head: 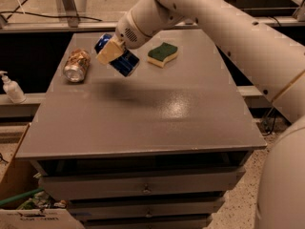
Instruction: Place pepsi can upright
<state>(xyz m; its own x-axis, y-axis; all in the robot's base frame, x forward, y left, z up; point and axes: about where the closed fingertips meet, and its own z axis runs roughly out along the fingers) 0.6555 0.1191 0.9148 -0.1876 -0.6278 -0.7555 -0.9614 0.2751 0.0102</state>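
Observation:
The dark blue pepsi can (118, 57) is held tilted in the air above the back left part of the grey table (143, 113), its shadow falling on the tabletop below. My gripper (112, 51) is shut on the can, a tan finger pad (107, 53) lying across its side. The white arm reaches in from the upper right.
A tan-orange patterned can (76, 65) lies on its side at the table's back left. A green and yellow sponge (162, 54) lies at the back centre. A white pump bottle (11, 87) stands on a ledge to the left. Drawers sit under the tabletop.

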